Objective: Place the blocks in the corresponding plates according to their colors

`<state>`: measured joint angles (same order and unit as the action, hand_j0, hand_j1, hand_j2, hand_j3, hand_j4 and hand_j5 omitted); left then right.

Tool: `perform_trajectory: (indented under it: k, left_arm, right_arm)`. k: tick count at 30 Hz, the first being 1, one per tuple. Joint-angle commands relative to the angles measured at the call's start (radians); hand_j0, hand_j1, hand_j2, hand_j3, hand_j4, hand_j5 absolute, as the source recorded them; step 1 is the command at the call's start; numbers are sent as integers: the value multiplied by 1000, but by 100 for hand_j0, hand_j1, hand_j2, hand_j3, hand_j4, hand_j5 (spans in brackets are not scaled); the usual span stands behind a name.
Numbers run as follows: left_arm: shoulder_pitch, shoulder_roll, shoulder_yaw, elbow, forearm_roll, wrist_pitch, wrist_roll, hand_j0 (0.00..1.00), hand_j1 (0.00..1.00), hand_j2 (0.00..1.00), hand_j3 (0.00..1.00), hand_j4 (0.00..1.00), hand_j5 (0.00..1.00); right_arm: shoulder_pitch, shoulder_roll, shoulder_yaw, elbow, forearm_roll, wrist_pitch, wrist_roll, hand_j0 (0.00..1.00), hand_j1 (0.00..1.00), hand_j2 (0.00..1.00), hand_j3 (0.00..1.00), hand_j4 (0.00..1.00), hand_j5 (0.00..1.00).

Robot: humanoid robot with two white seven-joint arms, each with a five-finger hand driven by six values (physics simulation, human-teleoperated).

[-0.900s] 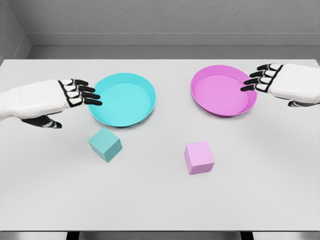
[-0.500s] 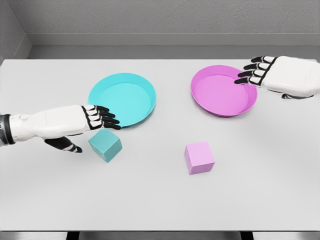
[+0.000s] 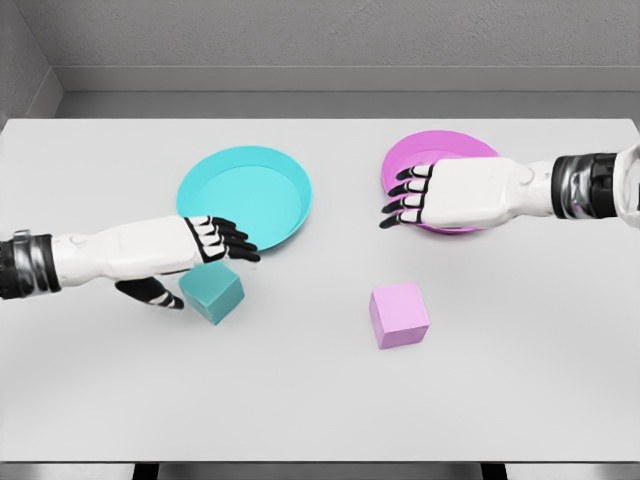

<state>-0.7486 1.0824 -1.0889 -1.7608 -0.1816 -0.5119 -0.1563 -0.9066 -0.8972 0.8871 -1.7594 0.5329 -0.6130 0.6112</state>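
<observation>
A pale grey worktop (image 3: 300, 400) with a matte, even surface carries four things: two round shallow plates and two cubes. The teal plate (image 3: 245, 196) sits left of centre toward the back, smooth and glossy with a raised rim; the magenta plate (image 3: 440, 160) of the same shape lies to the right at about the same depth, well apart from it. The teal block (image 3: 213, 291) rests on the worktop just in front of the teal plate, turned so one corner points forward, its faces flat and sharp-edged. The pink block (image 3: 399, 314) stands near the middle, in front of the magenta plate and clear of it, lighter in tone than its plate. The left hand (image 3: 205, 250) reaches in from the left edge, fingers extended and spread over the top of the teal block with the thumb hanging down at the block's left side; it grips nothing, and whether it touches the block cannot be told. The right hand (image 3: 430, 200) comes in from the right and lies across the front part of the magenta plate, hiding much of its rim, fingers loosely extended and holding nothing. Behind the worktop rises a grey textured wall (image 3: 320, 35).
</observation>
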Motion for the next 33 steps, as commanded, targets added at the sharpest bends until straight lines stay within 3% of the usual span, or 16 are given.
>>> perform_trajectory:
  k: [1, 19, 33]
  left_arm:
    - [2, -13, -2, 0, -9, 49, -2, 100, 100, 100, 100, 100, 100]
    - [2, -30, -37, 12, -65, 130, -26, 100, 100, 100, 100, 100, 100]
    - [3, -56, -71, 26, -113, 130, -25, 100, 100, 100, 100, 100, 100]
  right_arm:
    - [0, 14, 49, 0, -2, 2, 0, 100, 100, 100, 100, 100, 100]
    - [-17, 84, 202, -2, -2, 2, 0, 100, 100, 100, 100, 100, 100]
    - [-15, 103, 247, -2, -2, 2, 0, 100, 100, 100, 100, 100, 100]
